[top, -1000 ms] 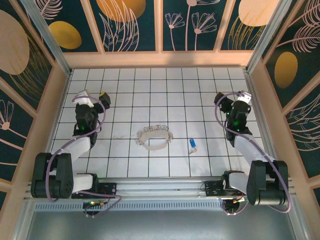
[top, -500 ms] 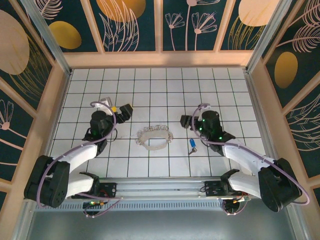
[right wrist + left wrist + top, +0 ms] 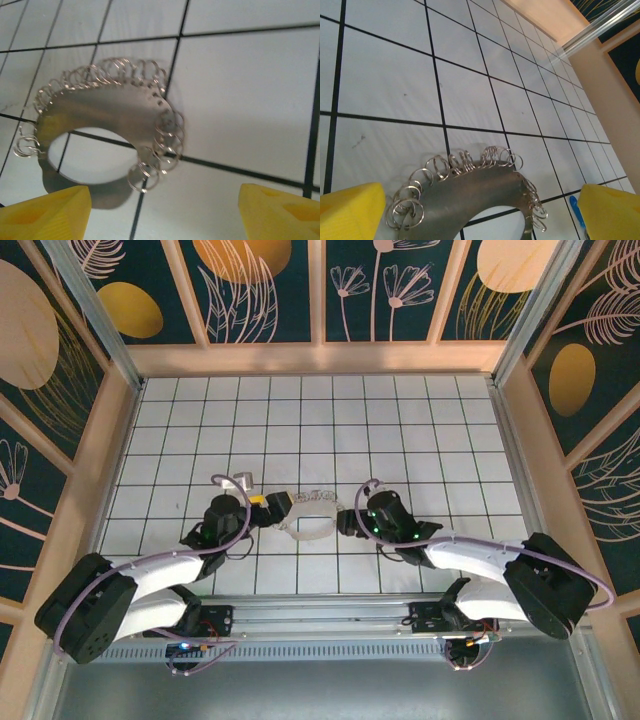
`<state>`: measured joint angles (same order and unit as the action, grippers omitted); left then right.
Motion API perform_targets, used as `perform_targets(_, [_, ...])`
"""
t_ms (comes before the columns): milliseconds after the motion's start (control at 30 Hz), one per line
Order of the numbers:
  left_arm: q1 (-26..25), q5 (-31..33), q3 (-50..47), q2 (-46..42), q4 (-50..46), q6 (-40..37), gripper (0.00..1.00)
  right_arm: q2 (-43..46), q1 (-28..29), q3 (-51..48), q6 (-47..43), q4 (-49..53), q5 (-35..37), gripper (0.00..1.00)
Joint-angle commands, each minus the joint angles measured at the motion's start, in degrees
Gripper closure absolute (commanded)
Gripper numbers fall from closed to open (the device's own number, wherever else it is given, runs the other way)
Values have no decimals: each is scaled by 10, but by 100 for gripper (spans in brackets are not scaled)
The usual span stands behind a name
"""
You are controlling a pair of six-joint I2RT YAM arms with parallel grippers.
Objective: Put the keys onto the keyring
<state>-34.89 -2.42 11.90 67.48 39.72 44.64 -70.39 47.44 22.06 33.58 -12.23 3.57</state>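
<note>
The keyring [image 3: 309, 516] lies flat on the white tiled floor, a grey metal loop edged with small silvery split rings. My left gripper [image 3: 272, 505] sits at its left edge, open, and in the left wrist view the keyring [image 3: 470, 192] lies between and just ahead of the yellow fingers [image 3: 350, 212] of the left gripper [image 3: 480, 222]. My right gripper [image 3: 346, 522] is at the ring's right edge, open, and the keyring [image 3: 110, 112] lies ahead of the right gripper [image 3: 162, 215]. A blue sliver of the keys [image 3: 576, 216] shows beside the left gripper's right finger. In the top view the right arm hides the keys.
Wooden walls [image 3: 110, 430] close in the tiled floor [image 3: 300, 420] on the left, back and right. An aluminium rail [image 3: 320, 615] with both arm bases runs along the near edge. Open tiles stretch behind the keyring.
Both arms have swung in from the outer sides of the floor to the keyring. The right arm now covers the spot where the blue key lay.
</note>
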Motion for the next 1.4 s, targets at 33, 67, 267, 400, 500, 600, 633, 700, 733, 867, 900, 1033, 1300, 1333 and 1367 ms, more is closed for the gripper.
perform_targets(33, [-10, 12, -12, 12, 68, 27, 1, 11, 5, -25, 43, -34, 2, 23])
perform_targets(67, [-13, 8, -10, 19, 72, 26, 1, 10, 5, -27, 47, -39, 1, 24])
perform_targets(267, [-42, 4, 9, 45, 96, 36, 1, -6, 5, -19, 53, -51, 9, 28])
perform_targets(400, [-69, 9, 26, 64, 102, 46, 1, -27, 5, -3, 53, -59, 8, 32])
perform_targets(500, [-87, 19, 33, 80, 109, 49, 1, -45, 6, 9, 50, -68, -7, 33])
perform_targets(600, [-97, 18, 40, 100, 121, 51, 1, -62, 5, 18, 49, -74, -15, 34])
perform_targets(633, [-99, 17, 42, 106, 123, 51, 1, -66, 5, 19, 49, -75, -15, 34])
perform_targets(700, [-100, 14, 44, 120, 134, 54, 1, -76, 6, 21, 48, -79, -15, 34])
perform_targets(733, [-101, 15, 46, 127, 138, 54, 1, -81, 5, 23, 49, -79, -15, 34])
perform_targets(867, [-101, 20, 53, 155, 149, 50, 1, -95, 6, 28, 49, -80, -14, 34])
perform_targets(900, [-101, 19, 57, 164, 153, 49, 1, -97, 5, 27, 50, -82, -15, 34])
perform_targets(1033, [-101, 16, 70, 197, 159, 45, 1, -98, 5, 22, 54, -87, -12, 34])
perform_targets(1300, [-101, 35, 84, 224, 153, 31, 1, -97, 5, 19, 57, -93, -16, 34])
perform_targets(1333, [-101, 40, 84, 225, 151, 28, 1, -97, 5, 20, 56, -93, -17, 34])
perform_targets(1367, [-101, 45, 85, 225, 150, 24, 1, -99, 5, 21, 54, -93, -18, 34])
